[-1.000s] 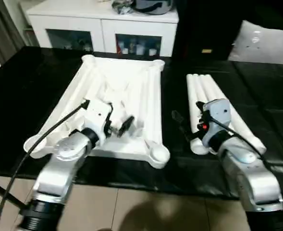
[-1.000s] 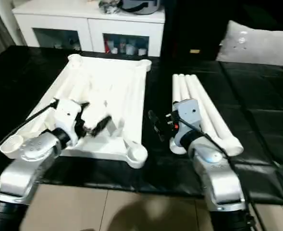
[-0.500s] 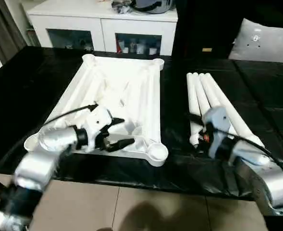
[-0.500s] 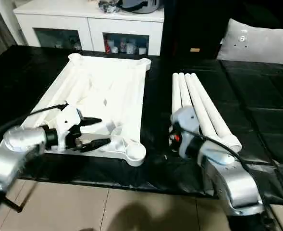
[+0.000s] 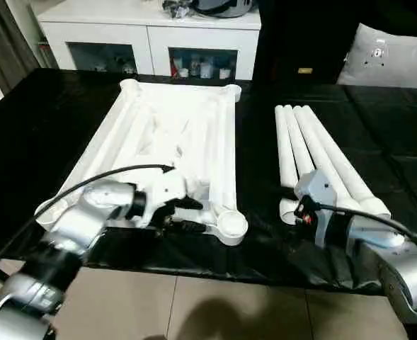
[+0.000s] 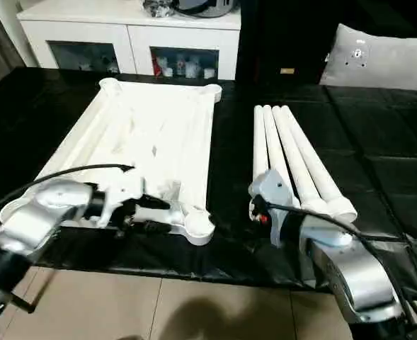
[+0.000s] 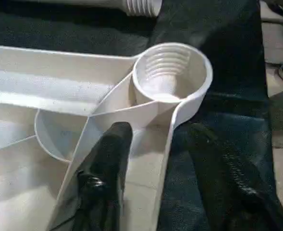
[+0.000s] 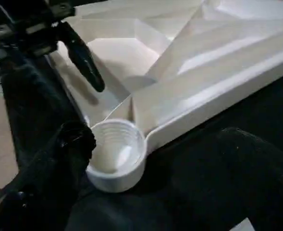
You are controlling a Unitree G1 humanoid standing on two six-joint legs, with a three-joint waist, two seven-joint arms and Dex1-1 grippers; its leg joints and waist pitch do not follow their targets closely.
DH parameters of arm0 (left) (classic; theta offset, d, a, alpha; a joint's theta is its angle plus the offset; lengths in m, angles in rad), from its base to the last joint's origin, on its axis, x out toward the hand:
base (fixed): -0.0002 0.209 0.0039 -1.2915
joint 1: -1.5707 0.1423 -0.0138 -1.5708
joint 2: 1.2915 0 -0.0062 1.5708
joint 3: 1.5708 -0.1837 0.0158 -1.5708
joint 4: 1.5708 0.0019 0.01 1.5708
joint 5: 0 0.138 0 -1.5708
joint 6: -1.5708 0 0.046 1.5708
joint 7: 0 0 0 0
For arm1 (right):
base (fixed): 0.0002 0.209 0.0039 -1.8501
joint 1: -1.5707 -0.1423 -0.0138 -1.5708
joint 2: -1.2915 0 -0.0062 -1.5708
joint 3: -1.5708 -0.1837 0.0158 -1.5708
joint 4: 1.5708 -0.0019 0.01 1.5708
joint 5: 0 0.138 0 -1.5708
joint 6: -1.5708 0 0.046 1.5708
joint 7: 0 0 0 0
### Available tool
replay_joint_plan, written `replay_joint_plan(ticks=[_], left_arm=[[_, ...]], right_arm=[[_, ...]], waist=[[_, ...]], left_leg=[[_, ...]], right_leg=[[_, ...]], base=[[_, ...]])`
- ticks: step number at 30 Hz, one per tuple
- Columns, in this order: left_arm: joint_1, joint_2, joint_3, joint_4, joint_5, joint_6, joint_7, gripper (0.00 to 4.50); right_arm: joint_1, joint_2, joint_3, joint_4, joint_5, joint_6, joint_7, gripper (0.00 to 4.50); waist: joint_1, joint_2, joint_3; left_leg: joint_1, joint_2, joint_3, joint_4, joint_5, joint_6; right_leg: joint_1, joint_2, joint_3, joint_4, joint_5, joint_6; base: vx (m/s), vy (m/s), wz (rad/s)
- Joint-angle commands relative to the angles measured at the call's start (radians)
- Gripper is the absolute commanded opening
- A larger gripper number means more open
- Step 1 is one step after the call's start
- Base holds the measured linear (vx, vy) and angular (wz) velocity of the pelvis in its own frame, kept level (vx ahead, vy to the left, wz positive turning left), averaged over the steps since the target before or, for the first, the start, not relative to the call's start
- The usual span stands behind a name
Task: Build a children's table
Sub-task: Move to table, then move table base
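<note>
The children's table top [image 5: 173,134] lies upside down on the black table, ribs up. Its near right corner socket [image 5: 231,225] shows a threaded inside [image 7: 172,72]. My left gripper [image 5: 187,216] is at the top's near rim beside that socket. One finger [image 7: 110,154] is inside the rim and the other [image 7: 218,159] is outside over the black cloth, with a gap left. Several white legs [image 5: 314,152] lie side by side to the right. My right gripper [image 8: 155,144] stands open and faces the same socket [image 8: 115,154] from the legs' near ends.
A white cabinet [image 5: 151,32] stands behind the table and a grey cushion [image 5: 389,57] lies at the back right. The black cloth [image 5: 265,248] ends at the table's near edge, with tiled floor [image 5: 194,312] below.
My left gripper has come down from over the ribs to the near rim, and its fingers have drawn closer. My right arm has dropped lower and nearer, by the legs' ends.
</note>
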Motion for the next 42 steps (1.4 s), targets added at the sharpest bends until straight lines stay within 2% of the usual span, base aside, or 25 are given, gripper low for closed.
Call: replay_joint_plan(ticks=[1,2,3,4,6,7,11,14,16,17,18,21,22,25,26,29,31,32,33,37,38,39,40,41,42], left_arm=[[-0.038,0.001,-0.033,0.077,0.053,-0.053,-0.008,1.90],[-0.045,0.000,-0.038,0.097,0.065,-0.063,-0.009,1.81],[-0.050,0.000,-0.043,0.113,0.074,-0.075,-0.009,1.74],[-0.056,-0.002,-0.045,0.131,0.083,-0.087,-0.007,1.67],[-0.059,-0.004,-0.045,0.142,0.085,-0.092,-0.009,1.59],[-0.061,-0.005,-0.044,0.151,0.085,-0.095,-0.013,1.37],[-0.072,-0.012,-0.043,0.186,0.090,-0.124,-0.020,1.14],[-0.086,-0.028,-0.037,0.231,0.089,-0.144,-0.029,0.83],[-0.086,-0.039,-0.031,0.240,0.074,-0.138,-0.040,0.69],[-0.084,-0.041,-0.030,0.237,0.071,-0.134,-0.041,0.56],[-0.081,-0.045,-0.027,0.238,0.066,-0.123,-0.044,0.39],[-0.076,-0.063,-0.008,0.242,0.040,-0.090,-0.045,0.34],[-0.082,-0.075,0.004,0.256,0.035,-0.092,-0.030,0.15],[-0.109,-0.113,0.033,0.315,0.045,-0.116,0.052,0.03],[-0.114,-0.118,0.035,0.327,0.051,-0.130,0.067,0.03],[-0.118,-0.127,0.038,0.342,0.062,-0.149,0.087,0.03],[-0.116,-0.134,0.041,0.345,0.065,-0.177,0.079,0.03],[-0.114,-0.138,0.042,0.346,0.067,-0.187,0.071,0.03],[-0.111,-0.139,0.040,0.345,0.065,-0.190,0.061,0.03],[-0.093,-0.136,0.034,0.323,0.059,-0.167,0.054,0.03],[-0.089,-0.137,0.038,0.315,0.053,-0.164,0.052,0.29],[-0.083,-0.139,0.049,0.297,0.034,-0.147,0.048,0.29],[-0.080,-0.140,0.053,0.289,0.028,-0.141,0.047,0.56],[-0.077,-0.141,0.059,0.280,0.019,-0.135,0.045,0.59],[-0.063,-0.140,0.077,0.234,-0.007,-0.114,0.035,0.59]], right_arm=[[0.019,-0.020,-0.007,-0.049,0.009,0.001,0.009,4.50],[0.027,-0.019,-0.009,-0.059,0.010,0.007,0.009,4.50],[0.035,-0.021,-0.008,-0.071,0.012,0.010,0.014,4.50],[0.043,-0.026,-0.004,-0.084,0.012,0.012,0.021,4.50],[0.053,-0.032,0.000,-0.097,0.014,0.016,0.027,4.50],[0.060,-0.037,0.002,-0.108,0.021,0.027,0.033,4.50],[0.069,-0.058,0.012,-0.130,0.037,0.044,0.047,4.50],[0.071,-0.058,0.011,-0.141,0.056,0.067,0.052,4.50],[0.072,-0.057,0.010,-0.146,0.057,0.075,0.056,4.50],[0.072,-0.056,0.011,-0.146,0.056,0.074,0.057,4.50],[0.071,-0.057,0.013,-0.145,0.057,0.076,0.057,4.50],[0.067,-0.053,0.012,-0.143,0.070,0.084,0.054,4.50],[0.061,-0.048,0.010,-0.136,0.069,0.084,0.045,4.50],[0.036,-0.024,-0.001,-0.098,0.048,0.073,0.001,4.50],[0.026,-0.015,-0.010,-0.088,0.062,0.091,-0.004,4.50],[0.011,0.013,-0.033,-0.078,0.094,0.106,-0.016,4.50],[0.000,0.018,-0.030,-0.066,0.076,0.088,-0.031,4.50],[-0.007,0.022,-0.027,-0.058,0.065,0.083,-0.045,4.50],[-0.011,0.029,-0.030,-0.054,0.062,0.080,-0.057,4.50],[-0.038,0.075,-0.044,-0.043,0.019,0.064,-0.152,4.50],[-0.048,0.086,-0.046,-0.035,0.004,0.057,-0.175,4.50],[-0.071,0.103,-0.048,-0.021,-0.020,0.070,-0.222,4.50],[-0.080,0.109,-0.049,-0.017,-0.029,0.076,-0.242,4.50],[-0.090,0.117,-0.050,-0.012,-0.041,0.082,-0.266,4.50],[-0.137,0.146,-0.063,-0.001,-0.044,0.197,-0.346,4.50]], waist=[[0.002,0.002,-0.053],[0.001,0.009,-0.054],[0.001,0.007,-0.054],[0.002,0.012,-0.055],[0.001,0.011,-0.054],[0.001,0.011,-0.054],[0.002,0.016,-0.051],[0.002,0.012,-0.050],[0.003,0.014,-0.049],[0.002,0.008,-0.049],[0.003,0.011,-0.049],[0.005,0.009,-0.050],[0.004,0.010,-0.052],[0.000,0.007,-0.052],[-0.004,-0.008,-0.052],[-0.006,-0.003,-0.053],[-0.007,-0.005,-0.055],[-0.006,0.000,-0.057],[-0.006,0.000,-0.058],[-0.001,0.002,-0.063],[-0.002,0.001,-0.063],[-0.001,0.004,-0.062],[-0.002,0.006,-0.062],[-0.002,0.006,-0.062],[-0.003,0.009,-0.064]], left_leg=[[0.001,0.056,-0.014,-0.081,-0.107,0.026],[0.001,0.058,-0.014,-0.080,-0.103,0.025],[-0.001,0.057,-0.015,-0.080,-0.099,0.028],[-0.001,0.059,-0.016,-0.080,-0.097,0.029],[-0.002,0.060,-0.016,-0.081,-0.099,0.031],[-0.002,0.060,-0.015,-0.081,-0.099,0.031],[0.000,0.061,-0.014,-0.081,-0.121,0.030],[0.000,0.061,-0.014,-0.083,-0.125,0.028],[0.001,0.064,-0.015,-0.084,-0.135,0.022],[0.000,0.064,-0.014,-0.084,-0.133,0.023],[0.000,0.064,-0.014,-0.085,-0.129,0.024],[-0.001,0.063,-0.014,-0.083,-0.106,0.031],[-0.001,0.064,-0.013,-0.081,-0.092,0.038],[-0.005,0.060,-0.013,-0.080,-0.081,0.042],[-0.007,0.059,-0.012,-0.080,-0.077,0.045],[-0.008,0.055,-0.010,-0.077,-0.057,0.058],[-0.007,0.057,-0.009,-0.078,-0.032,0.064],[-0.006,0.058,-0.009,-0.078,-0.017,0.067],[-0.006,0.058,-0.009,-0.078,-0.011,0.068],[-0.007,0.056,-0.008,-0.075,0.021,0.076],[-0.006,0.055,-0.007,-0.075,0.021,0.076],[-0.006,0.056,-0.008,-0.076,0.018,0.073],[-0.002,0.055,-0.006,-0.076,0.002,0.061],[-0.002,0.057,-0.007,-0.077,0.003,0.054],[-0.001,0.057,-0.008,-0.078,0.020,0.050]], right_leg=[[0.049,-0.082,0.053,-0.080,0.018,-0.246],[0.049,-0.084,0.053,-0.078,0.032,-0.246],[0.050,-0.084,0.053,-0.078,0.037,-0.245],[0.051,-0.086,0.053,-0.076,0.038,-0.246],[0.052,-0.087,0.053,-0.076,0.032,-0.253],[0.051,-0.087,0.053,-0.077,0.029,-0.254],[0.049,-0.088,0.054,-0.082,-0.012,-0.258],[0.049,-0.089,0.054,-0.084,-0.029,-0.257],[0.047,-0.091,0.055,-0.086,-0.054,-0.258],[0.048,-0.091,0.056,-0.086,-0.048,-0.258],[0.047,-0.091,0.055,-0.085,-0.047,-0.258],[0.048,-0.092,0.054,-0.083,-0.029,-0.259],[0.048,-0.092,0.054,-0.081,-0.003,-0.264],[0.051,-0.091,0.053,-0.081,0.013,-0.267],[0.053,-0.089,0.052,-0.082,0.014,-0.265],[0.053,-0.091,0.053,-0.085,-0.021,-0.249],[0.052,-0.089,0.051,-0.083,0.005,-0.248],[0.051,-0.089,0.050,-0.081,0.032,-0.252],[0.052,-0.089,0.050,-0.079,0.047,-0.255],[0.052,-0.088,0.050,-0.067,0.150,-0.264],[0.051,-0.087,0.050,-0.068,0.156,-0.265],[0.050,-0.088,0.049,-0.067,0.155,-0.265],[0.048,-0.086,0.049,-0.070,0.132,-0.270],[0.049,-0.087,0.050,-0.067,0.133,-0.273],[0.049,-0.084,0.049,-0.063,0.154,-0.279]], base=[[0.000,0.000,0.00],[0.000,0.000,0.00],[0.000,0.000,0.00],[0.000,0.000,0.00],[0.000,0.000,0.00],[0.000,0.000,0.00],[0.000,0.000,0.00],[0.000,0.000,0.00],[0.000,0.000,0.00],[0.000,0.000,0.00],[0.000,0.000,0.00],[0.000,0.000,0.00],[0.000,0.000,0.00],[0.000,0.000,0.00],[0.000,0.000,0.00],[0.000,0.000,0.00],[0.000,0.000,0.00],[0.000,0.000,0.00],[0.000,0.000,0.00],[0.000,0.000,0.00],[0.000,0.000,0.00],[0.000,0.000,0.00],[0.000,0.000,0.00],[0.000,0.000,0.00],[0.000,0.000,0.00]])
